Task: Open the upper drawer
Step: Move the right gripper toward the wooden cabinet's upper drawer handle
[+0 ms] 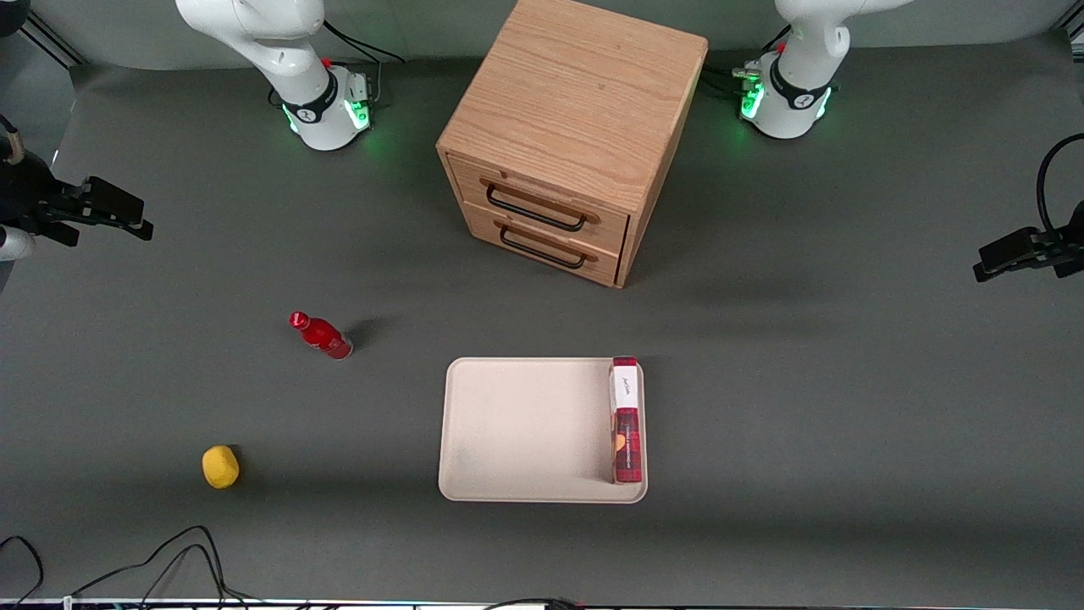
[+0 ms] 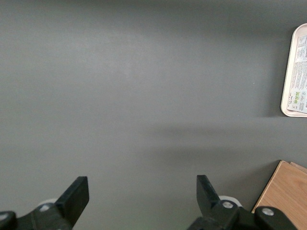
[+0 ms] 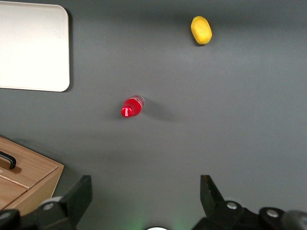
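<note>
The light oak cabinet stands at the middle of the table, far from the front camera. Its upper drawer is shut flush, with a black wire handle; the lower drawer beneath it is shut too. My gripper hangs high over the table toward the working arm's end, well apart from the cabinet. In the right wrist view my gripper is open and empty. A corner of the cabinet shows there with part of one black handle; I cannot tell which drawer's.
A red bottle stands on the mat below the gripper. A yellow lemon-like object lies nearer the front camera. A beige tray holds a red box. Cables lie along the front edge.
</note>
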